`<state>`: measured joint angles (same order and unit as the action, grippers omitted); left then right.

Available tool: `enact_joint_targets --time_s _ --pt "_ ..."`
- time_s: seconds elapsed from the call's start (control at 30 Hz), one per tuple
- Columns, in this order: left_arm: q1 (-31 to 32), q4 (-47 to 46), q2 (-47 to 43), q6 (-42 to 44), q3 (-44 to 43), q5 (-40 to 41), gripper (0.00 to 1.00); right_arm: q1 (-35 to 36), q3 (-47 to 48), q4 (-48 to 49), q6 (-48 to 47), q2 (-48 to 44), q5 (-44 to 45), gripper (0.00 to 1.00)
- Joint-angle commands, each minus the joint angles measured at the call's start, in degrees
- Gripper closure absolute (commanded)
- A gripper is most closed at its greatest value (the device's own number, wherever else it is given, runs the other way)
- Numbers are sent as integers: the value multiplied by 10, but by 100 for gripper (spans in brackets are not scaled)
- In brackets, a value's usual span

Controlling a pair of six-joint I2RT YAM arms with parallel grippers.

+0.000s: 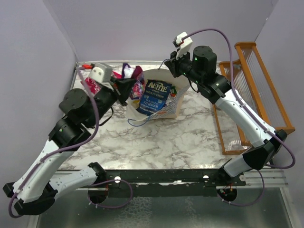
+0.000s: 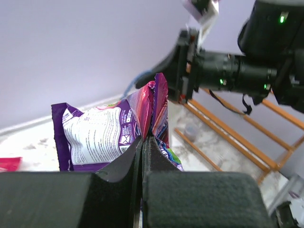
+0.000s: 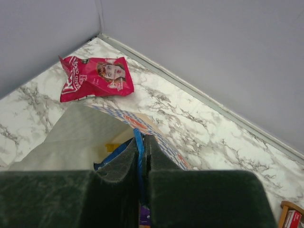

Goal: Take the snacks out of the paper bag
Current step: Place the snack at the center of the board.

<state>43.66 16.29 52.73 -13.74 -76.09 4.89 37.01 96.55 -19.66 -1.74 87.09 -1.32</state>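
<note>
The cream paper bag (image 1: 171,102) stands at the back middle of the marble table, its mouth toward the camera. A dark blue chips bag (image 1: 154,97) lies inside it. My right gripper (image 3: 143,138) is shut on the bag's thin blue cord handle (image 3: 138,142) at the far rim (image 3: 137,121). My left gripper (image 2: 143,138) is shut on the top seam of a purple candy packet (image 2: 95,137). The packet hangs just left of the bag's mouth (image 1: 133,76). A pink-red bag (image 3: 95,78) lies flat in the far left corner.
An orange wooden rack (image 1: 251,95) leans at the right side of the table. Lilac walls close the back and both sides. Something yellow (image 3: 111,147) shows deep inside the bag. The right arm (image 2: 237,71) is to the right of the held packet.
</note>
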Motion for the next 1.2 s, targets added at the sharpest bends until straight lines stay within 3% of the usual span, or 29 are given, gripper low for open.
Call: enact_joint_targets --time_s 0.0,0.13,0.23,0.47,0.53,0.77,0.9,1.17 --pt "-1 31 -43 64 -22 154 100 -1 1 35 7 -33 -4 98" --pt "-1 32 -81 68 28 413 100 -1 2 37 7 -42 -13 98" --pt "-1 -19 -110 91 79 535 100 -1 2 32 11 -49 -22 98" --pt "-5 -94 -62 155 149 603 100 -1 -12 36 17 -58 -33 98" --pt "-32 -109 -33 142 173 572 100 -1 -15 39 17 -57 -33 98" --pt "-316 -23 91 -41 192 327 100 -1 -11 35 22 -57 -36 98" --pt "-444 -38 164 -108 196 179 100 -1 -12 34 25 -59 -41 98" --pt "-489 -5 321 -138 149 197 100 -1 -17 46 38 -65 -54 98"
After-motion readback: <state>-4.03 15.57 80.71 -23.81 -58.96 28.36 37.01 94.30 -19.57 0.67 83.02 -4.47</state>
